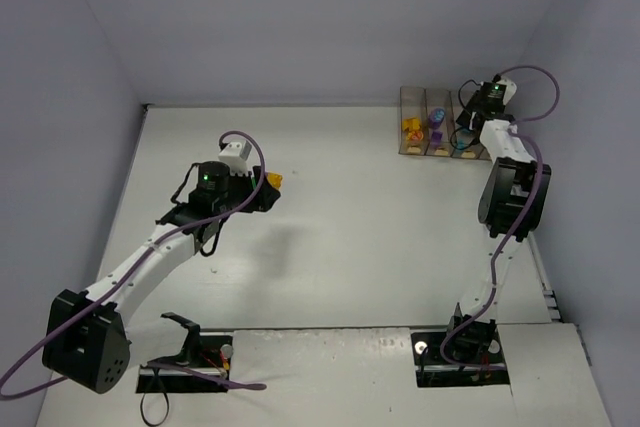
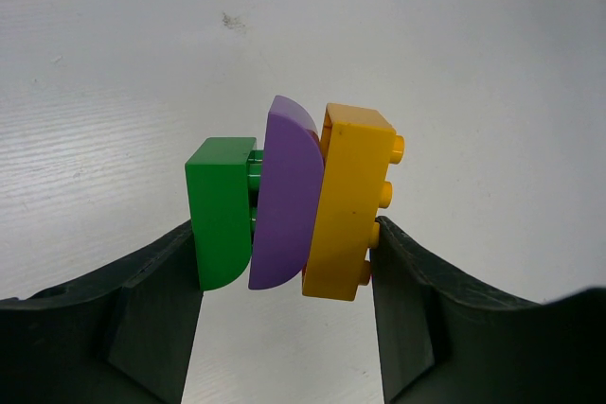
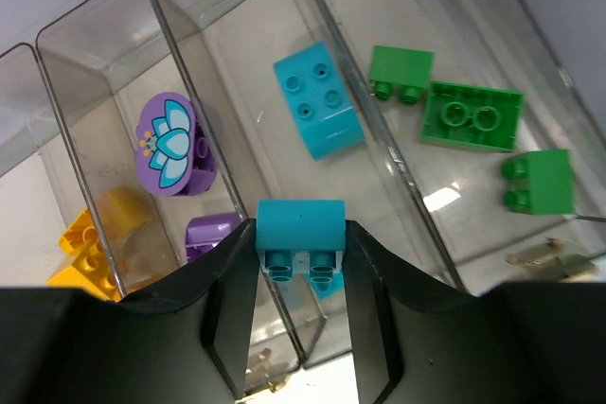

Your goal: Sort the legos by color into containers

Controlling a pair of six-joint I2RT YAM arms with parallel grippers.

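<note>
My left gripper [image 2: 284,262] is shut on a stack of three joined legos: a green rounded brick [image 2: 220,210], a purple rounded brick [image 2: 287,201] and a yellow brick [image 2: 348,201]. It holds them above the white table; in the top view the yellow brick [image 1: 272,182] shows at its tip. My right gripper [image 3: 301,262] is shut on a teal brick [image 3: 299,229] above the containers [image 1: 440,125]. The bins hold yellow bricks [image 3: 87,248], purple bricks [image 3: 172,144], two teal bricks [image 3: 317,101] and three green bricks [image 3: 473,115].
The four joined bins stand at the back right against the wall. The right arm [image 1: 512,192] reaches over them. Grey walls close the white table [image 1: 350,237] on three sides.
</note>
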